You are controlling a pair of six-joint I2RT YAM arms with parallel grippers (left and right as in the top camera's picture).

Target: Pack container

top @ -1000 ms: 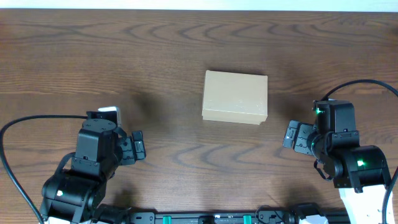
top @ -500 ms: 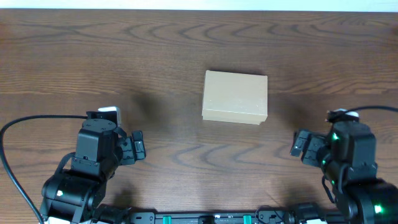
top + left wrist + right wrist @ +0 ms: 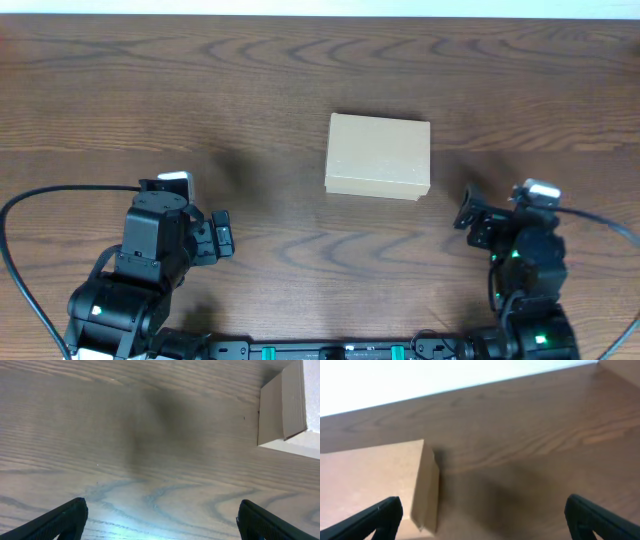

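The container [image 3: 378,155] is a tan cardboard box, lid shut, lying flat in the middle of the wooden table. Its corner shows at the top right of the left wrist view [image 3: 285,407] and at the lower left of the right wrist view [image 3: 375,482]. My left gripper [image 3: 222,240] is open and empty, near the table's front left, well apart from the box. My right gripper [image 3: 472,215] is open and empty, to the right of and below the box. Its fingers show wide apart in the right wrist view [image 3: 482,520]. The left fingers [image 3: 160,520] are also wide apart.
The wooden table [image 3: 250,90] runs to a pale far edge at the top. No pens or tape show in any view. Black cables loop from both arms at the front corners.
The right arm has swung: it moved slightly away from the front edge, and its gripper now points up toward the box. The left arm and the box have not moved.
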